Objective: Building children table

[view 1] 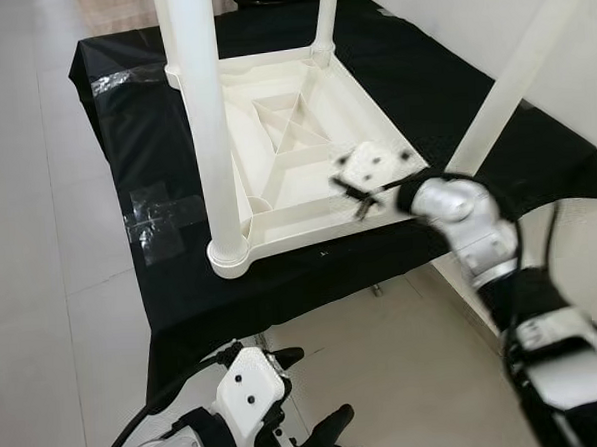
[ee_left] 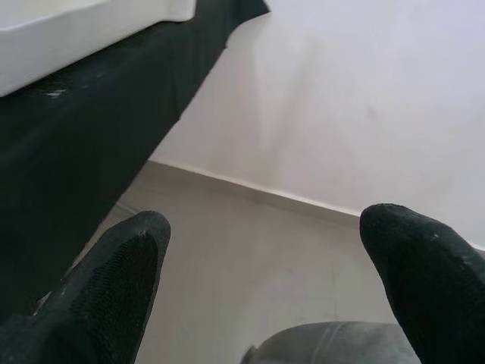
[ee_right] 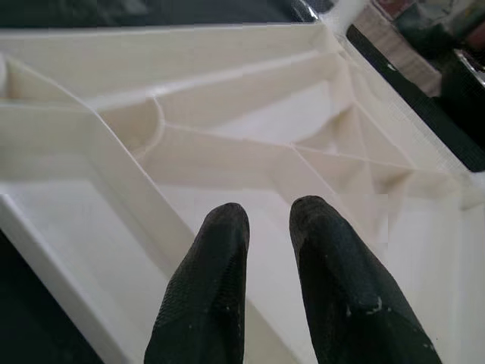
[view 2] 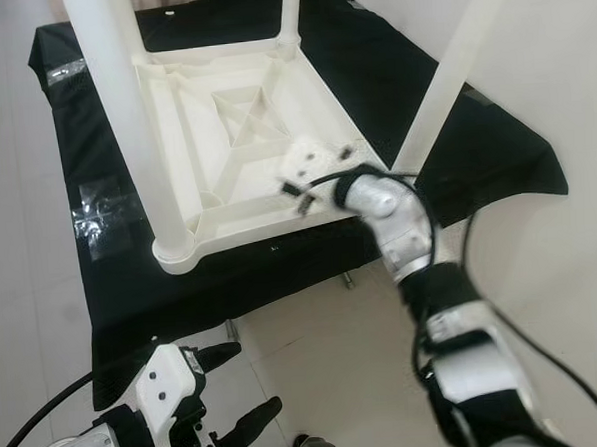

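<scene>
While the upturned white table point(view 1: 294, 144) lies on the black-draped surface point(view 1: 123, 123), my right end effector point(ee_right: 265, 227) hovers nearly clenched, empty, over its ribbed underside; light, stiff plastic, best gripped by a rib at 12 o'clock.

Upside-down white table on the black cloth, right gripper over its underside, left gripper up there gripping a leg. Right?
Not quite. The left gripper hangs just past the near edge of the black-draped surface, open and empty, as the left eye view shows. The right gripper is over the table on the black cloth.
</scene>
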`<state>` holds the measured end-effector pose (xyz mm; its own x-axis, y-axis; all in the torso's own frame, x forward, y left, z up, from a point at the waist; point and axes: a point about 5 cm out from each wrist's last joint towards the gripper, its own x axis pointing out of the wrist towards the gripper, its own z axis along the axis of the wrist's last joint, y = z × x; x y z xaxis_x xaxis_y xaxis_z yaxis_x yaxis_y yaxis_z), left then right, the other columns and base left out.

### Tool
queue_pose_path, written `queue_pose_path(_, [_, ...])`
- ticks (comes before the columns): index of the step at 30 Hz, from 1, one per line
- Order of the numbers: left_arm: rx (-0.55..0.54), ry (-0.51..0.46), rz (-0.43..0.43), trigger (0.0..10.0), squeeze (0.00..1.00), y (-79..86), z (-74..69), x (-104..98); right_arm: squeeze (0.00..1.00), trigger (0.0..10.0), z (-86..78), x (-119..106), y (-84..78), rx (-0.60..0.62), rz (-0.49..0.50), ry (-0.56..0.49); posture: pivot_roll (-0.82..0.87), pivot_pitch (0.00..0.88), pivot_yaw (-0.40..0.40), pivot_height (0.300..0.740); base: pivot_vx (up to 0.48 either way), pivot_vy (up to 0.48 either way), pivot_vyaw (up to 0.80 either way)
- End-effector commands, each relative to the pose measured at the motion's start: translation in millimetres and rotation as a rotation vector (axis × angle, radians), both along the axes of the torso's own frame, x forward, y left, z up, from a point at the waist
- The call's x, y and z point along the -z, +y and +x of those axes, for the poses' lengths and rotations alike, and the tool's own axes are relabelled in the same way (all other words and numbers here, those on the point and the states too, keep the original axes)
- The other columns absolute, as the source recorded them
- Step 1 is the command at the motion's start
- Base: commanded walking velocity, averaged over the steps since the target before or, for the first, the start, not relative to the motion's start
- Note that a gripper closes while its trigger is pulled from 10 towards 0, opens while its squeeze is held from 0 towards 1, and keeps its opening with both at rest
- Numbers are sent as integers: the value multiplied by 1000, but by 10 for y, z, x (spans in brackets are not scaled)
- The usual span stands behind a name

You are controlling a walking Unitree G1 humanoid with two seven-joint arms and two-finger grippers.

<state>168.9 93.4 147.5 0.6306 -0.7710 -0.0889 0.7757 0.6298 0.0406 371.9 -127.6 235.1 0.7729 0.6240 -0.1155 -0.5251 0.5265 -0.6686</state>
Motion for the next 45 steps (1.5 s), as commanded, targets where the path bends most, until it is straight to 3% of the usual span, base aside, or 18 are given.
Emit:
queue_pose_path(1, [-89, -11, -21, 10000, 0, 48, 83, -24, 0, 10000, -8, 31, -28, 56, 76, 3, -12, 214, -77, 740, 0, 0, 0])
queue_pose_path(5, [-136, -25, -38, 10000, 0, 73, 136, -55, 0, 10000, -11, 73, -22, 88, 111, 10, -12, 214, -77, 740, 0, 0, 0])
queue_pose_path(8, [-260, -62, -70, 10000, 0, 156, 247, -126, 0, 10000, -68, 196, 13, 117, 178, 29, -9, 202, -74, 740, 0, 0, 0])
queue_pose_path(11, [-560, -65, -70, 10000, 0, 489, 376, -106, 0, 10000, -188, 409, -55, 229, 343, 105, -2, 191, -70, 740, 0, 0, 0])
queue_pose_path(14, [-623, -61, -66, 10000, 0, 581, 389, -90, 0, 10000, -225, 451, -76, 248, 375, 126, -2, 191, -70, 740, 0, 0, 0])
queue_pose_path(19, [-902, -52, -44, 10000, 0, 991, 454, -49, 0, 10000, -314, 578, -176, 340, 481, 171, 2, 170, -65, 740, 0, 0, 0])
queue_pose_path(22, [-980, -67, -21, 10000, 0, 1112, 487, -44, 0, 10000, -351, 632, -233, 400, 552, 176, 1, 158, -62, 740, 0, 0, 0])
queue_pose_path(23, [-980, -67, -21, 10000, 0, 1112, 487, -44, 0, 10000, -351, 632, -233, 400, 552, 176, 1, 158, -62, 740, 0, 0, 0])
queue_pose_path(24, [-998, -80, -11, 10000, 0, 1134, 535, -45, 0, 10000, -401, 661, -264, 443, 637, 182, -2, 148, -56, 740, 0, 0, 0])
queue_pose_path(32, [-880, -63, -48, 10000, 0, 956, 608, -47, 0, 10000, -502, 693, -241, 458, 706, 206, -13, 136, -34, 740, 196, 0, 300])
queue_pose_path(39, [-858, -72, -76, 10000, 0, 907, 665, -94, 0, 10000, -470, 618, -275, 459, 669, 170, -16, 130, -36, 740, 462, 0, 339])
queue_pose_path(45, [-842, -82, -85, 10000, 0, 865, 687, -110, 0, 10000, -432, 585, -317, 477, 705, 169, -14, 129, -38, 740, 461, 0, 133])
